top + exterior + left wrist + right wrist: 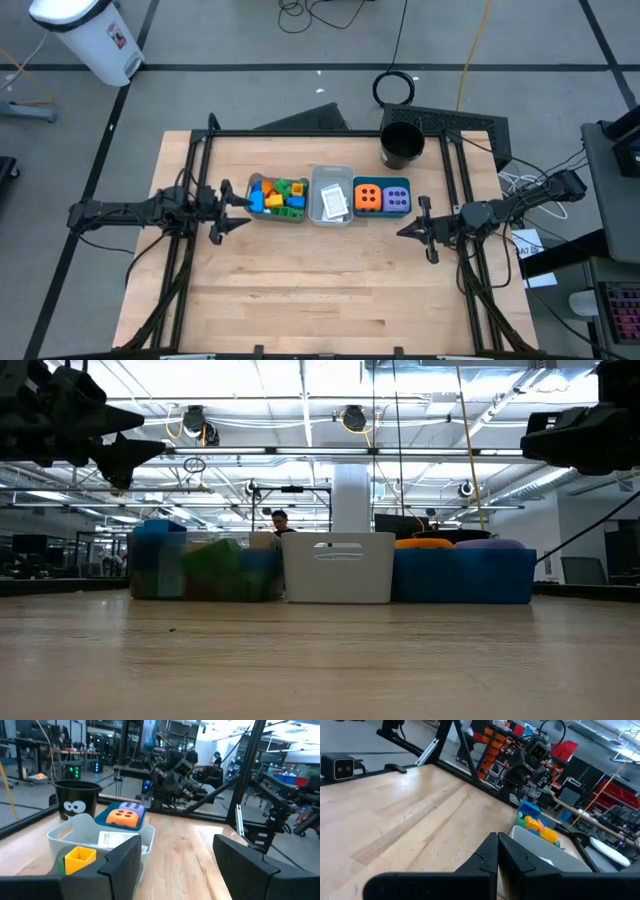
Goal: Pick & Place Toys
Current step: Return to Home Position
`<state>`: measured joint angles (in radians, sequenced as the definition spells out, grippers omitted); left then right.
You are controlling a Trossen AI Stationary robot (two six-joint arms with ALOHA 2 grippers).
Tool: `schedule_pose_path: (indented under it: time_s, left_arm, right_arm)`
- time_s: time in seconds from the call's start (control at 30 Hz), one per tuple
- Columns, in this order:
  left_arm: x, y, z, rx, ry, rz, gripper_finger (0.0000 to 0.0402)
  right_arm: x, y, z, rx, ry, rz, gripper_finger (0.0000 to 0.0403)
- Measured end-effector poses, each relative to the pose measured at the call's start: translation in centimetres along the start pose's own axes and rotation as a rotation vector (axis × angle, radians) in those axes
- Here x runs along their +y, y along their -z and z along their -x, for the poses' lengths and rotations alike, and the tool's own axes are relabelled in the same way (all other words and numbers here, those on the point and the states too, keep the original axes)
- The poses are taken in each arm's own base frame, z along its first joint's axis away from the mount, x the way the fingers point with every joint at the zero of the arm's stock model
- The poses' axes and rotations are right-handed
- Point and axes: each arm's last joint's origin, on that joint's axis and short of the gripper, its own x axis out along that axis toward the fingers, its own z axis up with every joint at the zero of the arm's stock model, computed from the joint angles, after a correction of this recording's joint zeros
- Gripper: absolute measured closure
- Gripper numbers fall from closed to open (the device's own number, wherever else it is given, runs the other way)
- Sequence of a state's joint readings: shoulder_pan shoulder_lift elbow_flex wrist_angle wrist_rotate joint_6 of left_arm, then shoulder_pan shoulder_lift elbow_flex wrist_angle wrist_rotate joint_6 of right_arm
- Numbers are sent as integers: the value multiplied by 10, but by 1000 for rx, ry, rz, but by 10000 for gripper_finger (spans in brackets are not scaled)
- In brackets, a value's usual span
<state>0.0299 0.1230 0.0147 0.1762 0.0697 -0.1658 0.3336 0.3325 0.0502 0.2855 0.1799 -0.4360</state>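
Observation:
Three bins stand in a row at the table's middle. The left bin (278,198) holds several small coloured bricks, among them a yellow one (79,858). The middle pale bin (331,196) holds flat white cards (117,840). The teal bin (382,197) holds an orange dotted cube (123,817) and a purple one (132,807). My left gripper (240,210) hovers open and level just left of the brick bin, with nothing between its fingers. My right gripper (402,232) hovers shut and level, near-right of the teal bin, also holding nothing.
A black round cup (402,146) with cartoon eyes stands behind the teal bin at the far right. Black frame rails (200,160) run along the table's left, far and right sides. Bare wood (320,290) stretches across the near half of the table.

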Motion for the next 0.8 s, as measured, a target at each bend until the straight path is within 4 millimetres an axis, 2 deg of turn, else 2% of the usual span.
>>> schedule_pose_path:
  time_s: [0.23, 0.37, 0.4, 0.8]
  left_arm:
    - [0, 2, 0, 24, 4, 21, 146]
    - [0, 2, 0, 25, 4, 20, 146]
    - [0, 2, 0, 25, 4, 21, 146]
    - [0, 2, 0, 25, 4, 23, 146]
  right_arm:
    - [0, 0, 0, -5, 1, -79, 398]
    - [-5, -11, 1, -121, 38, -375, 400]
    - [-7, -12, 1, -135, 60, -397, 400]
    - [-15, -7, 14, -146, -20, -464, 401]
